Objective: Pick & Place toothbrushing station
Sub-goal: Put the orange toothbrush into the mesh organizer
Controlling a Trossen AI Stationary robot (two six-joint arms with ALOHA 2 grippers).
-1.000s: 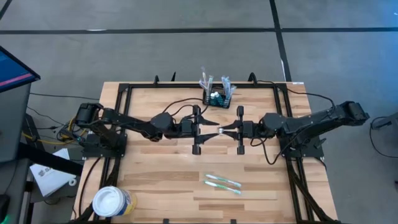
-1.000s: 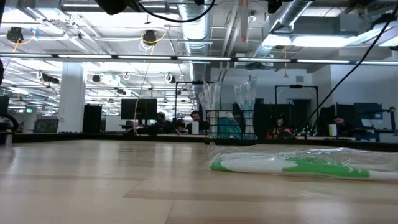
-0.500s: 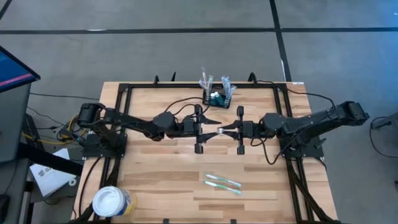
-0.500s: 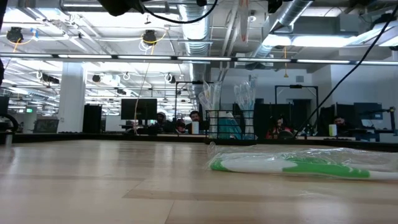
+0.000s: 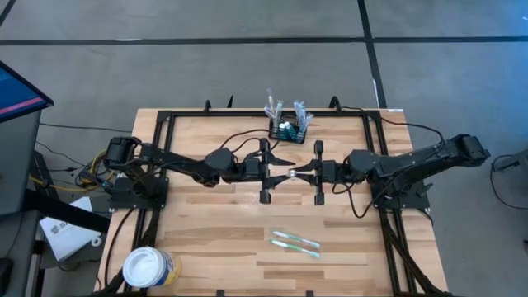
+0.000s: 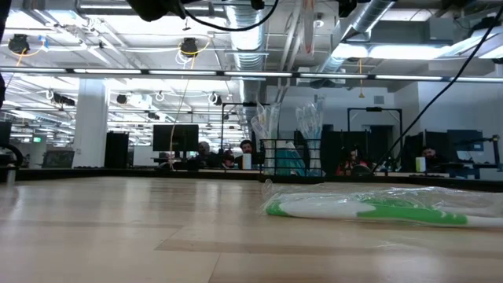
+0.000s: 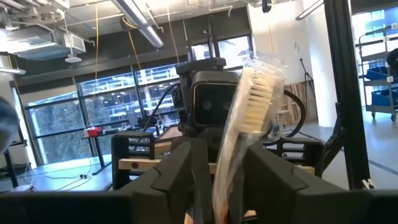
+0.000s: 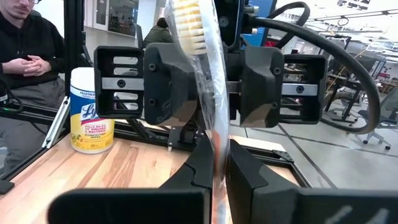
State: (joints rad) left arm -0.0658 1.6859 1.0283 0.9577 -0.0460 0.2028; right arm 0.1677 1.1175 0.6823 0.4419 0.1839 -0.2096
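High view: mid-table, the right tool (image 5: 299, 172) pinches a wrapped toothbrush (image 5: 291, 173); the left tool (image 5: 280, 172), jaws spread, straddles its other end. Light, crinkly wrap looks slippery; grip the stiff handle. Caddy (image 5: 290, 129) waits behind.

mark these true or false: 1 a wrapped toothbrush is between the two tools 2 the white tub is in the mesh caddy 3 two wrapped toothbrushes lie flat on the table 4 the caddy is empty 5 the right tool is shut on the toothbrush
1. True: the wrapped toothbrush sits between the left tool and the right tool above mid-table.
2. False: the white tub stands at the table's near left corner, far from the mesh caddy.
3. True: two wrapped toothbrushes lie near the front edge.
4. False: the caddy holds wrapped items standing up.
5. True: its fingers pinch the toothbrush.
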